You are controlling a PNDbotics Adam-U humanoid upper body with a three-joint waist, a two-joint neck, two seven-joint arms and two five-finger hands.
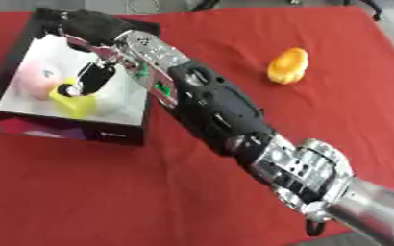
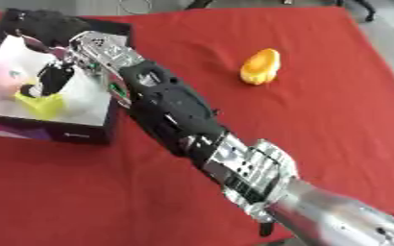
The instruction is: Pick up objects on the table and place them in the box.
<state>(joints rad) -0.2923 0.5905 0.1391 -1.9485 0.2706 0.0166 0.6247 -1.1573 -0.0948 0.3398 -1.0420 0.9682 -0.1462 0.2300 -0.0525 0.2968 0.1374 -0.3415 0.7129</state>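
An open black box (image 1: 120, 132) with a pale floor stands at the table's far left. In it lie a pink thing (image 1: 34, 84) and a yellow thing (image 1: 76, 103). My right arm crosses the table from the lower right, and my right hand (image 1: 89, 29) hangs over the box. Its fingers (image 1: 95, 77) point down and pinch the top of the yellow thing, which sits low inside, at or near the floor. An orange-yellow rounded object (image 1: 288, 66) lies on the red cloth to the right, well apart from the arm. My left hand shows in neither view.
Red cloth (image 1: 82, 192) covers the table. My right forearm (image 1: 217, 105) lies diagonally over the middle, passing the box's right wall. Grey floor and dark legs show beyond the far edge.
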